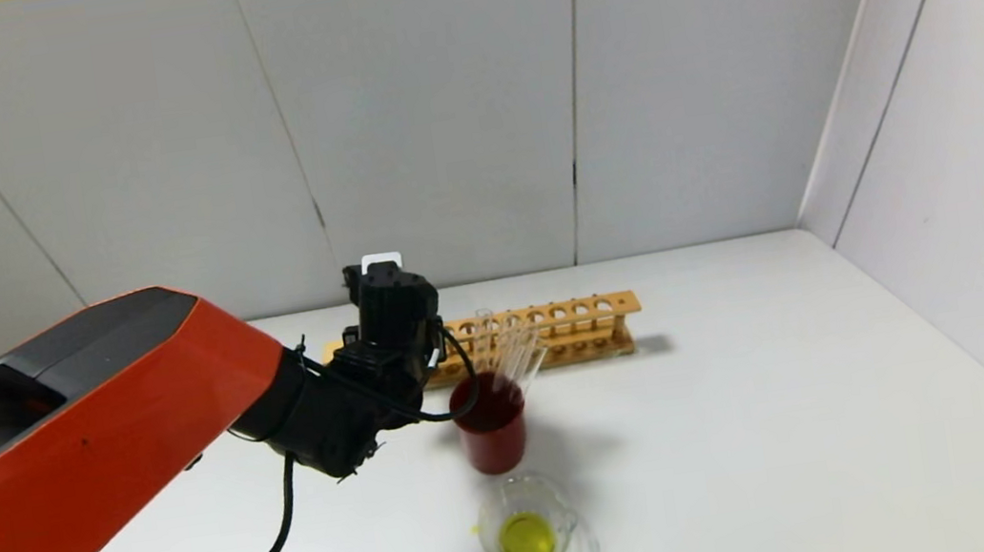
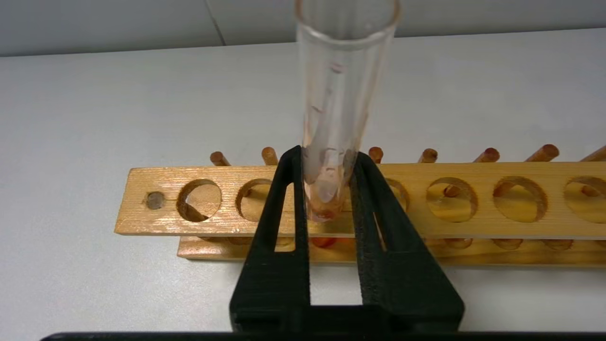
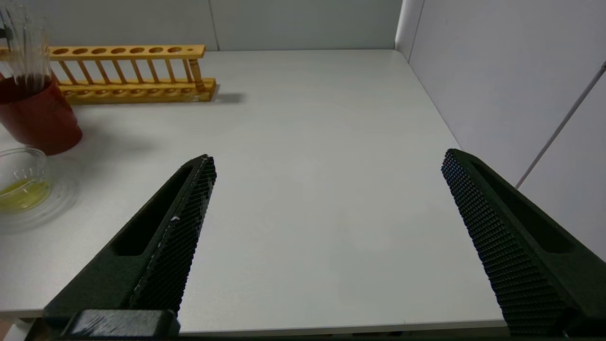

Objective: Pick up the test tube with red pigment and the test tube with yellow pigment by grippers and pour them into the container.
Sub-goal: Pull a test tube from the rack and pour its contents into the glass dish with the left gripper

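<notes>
In the left wrist view the test tube with red pigment stands upright in a hole near one end of the wooden rack, with a little red-orange liquid at its bottom. My left gripper is shut on its lower part, one black finger on each side. In the head view that gripper sits at the rack's left end and hides the tube. The container, a low clear cup, holds yellow liquid near the table's front. The test tube with yellow pigment is out of view. My right gripper hangs open over the near table edge, holding nothing.
A dark red beaker stands between the rack and the container, with several clear tubes leaning in it. White walls close the back and the right side. The beaker and container show far off in the right wrist view.
</notes>
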